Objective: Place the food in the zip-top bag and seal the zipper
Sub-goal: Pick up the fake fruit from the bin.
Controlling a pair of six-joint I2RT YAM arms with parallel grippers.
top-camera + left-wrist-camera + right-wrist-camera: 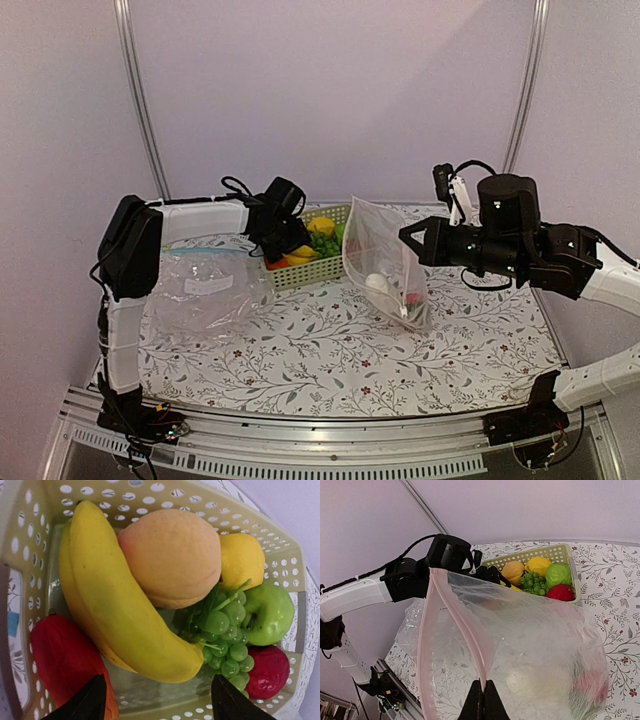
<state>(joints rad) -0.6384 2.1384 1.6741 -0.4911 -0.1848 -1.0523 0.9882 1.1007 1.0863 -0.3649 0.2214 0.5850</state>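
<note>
The food lies in a pale green perforated basket (280, 555): a yellow banana (115, 595), an orange peach (170, 555), a lemon (242, 560), a green fruit (267, 612), green grapes (225, 635) and red pieces (65, 660). My left gripper (157, 705) hovers open just over the banana's lower end, holding nothing. My right gripper (483, 700) is shut on the pink zipper (465, 625) of the zip-top bag (535, 645) and holds it upright with the mouth gaping. Inside the bag lie a white piece (530, 680) and a red piece (590, 685). The bag (385, 265) stands just right of the basket (310, 255).
A second clear bag (200, 285) with a white label lies flat on the floral tablecloth, left of the basket and under my left arm (200, 220). Pale walls with metal poles close in the back of the table.
</note>
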